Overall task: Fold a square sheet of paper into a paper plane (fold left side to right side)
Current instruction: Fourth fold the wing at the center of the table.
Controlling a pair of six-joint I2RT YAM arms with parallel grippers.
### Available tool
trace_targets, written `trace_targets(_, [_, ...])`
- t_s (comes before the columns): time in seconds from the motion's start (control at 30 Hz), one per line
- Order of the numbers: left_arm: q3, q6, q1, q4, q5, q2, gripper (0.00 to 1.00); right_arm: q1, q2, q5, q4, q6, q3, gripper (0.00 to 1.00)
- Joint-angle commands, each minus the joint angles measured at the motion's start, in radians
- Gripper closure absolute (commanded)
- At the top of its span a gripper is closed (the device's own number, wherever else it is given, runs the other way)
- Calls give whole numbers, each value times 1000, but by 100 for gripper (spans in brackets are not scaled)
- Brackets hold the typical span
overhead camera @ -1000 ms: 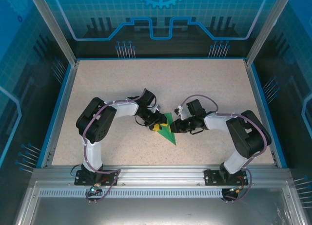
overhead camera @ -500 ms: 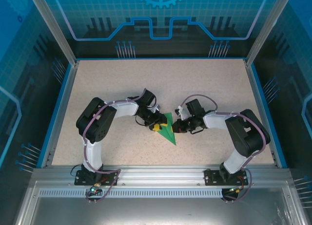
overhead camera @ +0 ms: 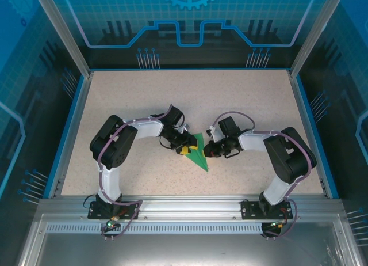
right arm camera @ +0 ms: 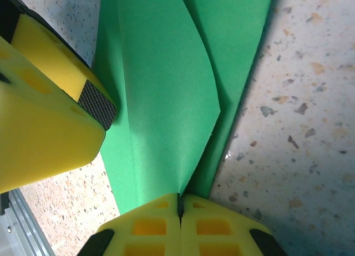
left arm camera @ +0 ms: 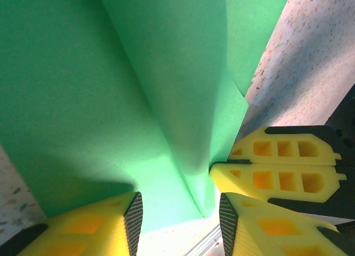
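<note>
The green sheet of paper [overhead camera: 199, 155], folded to a narrow pointed shape, lies on the speckled table between both grippers. In the right wrist view one flap of the paper [right arm camera: 161, 90] rises off the layer below. My right gripper [right arm camera: 179, 203] is shut on that flap's corner, at the paper's right side [overhead camera: 209, 152]. My left gripper [overhead camera: 185, 150] stands at the paper's left side. In the left wrist view its pads are apart [left arm camera: 180, 214], straddling a raised crease of the paper [left arm camera: 111, 101] without pinching it. The right gripper's fingers [left arm camera: 272, 178] show beside them.
The table [overhead camera: 144, 105] has a blue raised rim and dark walls with blue patterns on three sides. An aluminium rail [overhead camera: 184, 211] with both arm bases runs along the near edge. One left finger [right arm camera: 50, 123] sits close to the paper's left edge.
My right gripper has closed on the paper's flap and edged slightly left. The left gripper and the paper have stayed in place.
</note>
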Motion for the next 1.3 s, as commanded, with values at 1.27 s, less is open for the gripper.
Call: trace_targets(1.27, [155, 27, -24, 8, 20, 97, 76, 16, 28, 88, -119, -20, 11, 98])
